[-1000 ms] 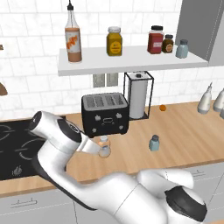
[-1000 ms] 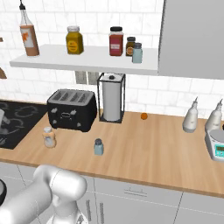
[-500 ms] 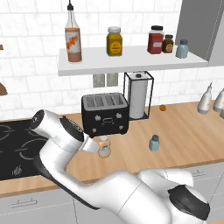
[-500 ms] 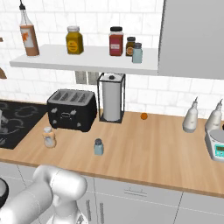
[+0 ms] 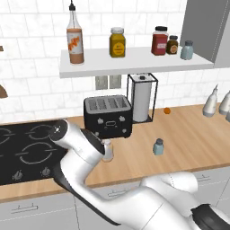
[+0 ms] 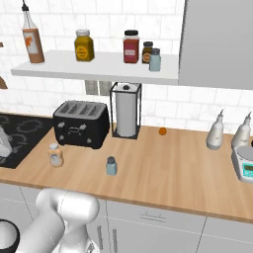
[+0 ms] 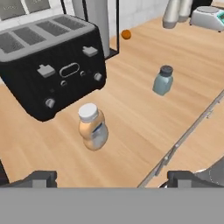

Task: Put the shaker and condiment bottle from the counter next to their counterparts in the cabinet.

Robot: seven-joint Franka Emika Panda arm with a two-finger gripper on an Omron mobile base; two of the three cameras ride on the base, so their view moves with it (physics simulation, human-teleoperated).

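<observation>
Both base views looked forward and down from behind the arm, one from its left, one from its right. They shared the tabletop, the toaster, the paper-towel stand and the shelf above. The hand view sat far nearer, tilted, looking across the tabletop at the toaster front, the condiment bottle and the shaker.

Even, bright rendered light fills the kitchen, without glare. No shadows sit beneath the toaster or just beside it. Edges look slightly soft and pixelated throughout.
</observation>
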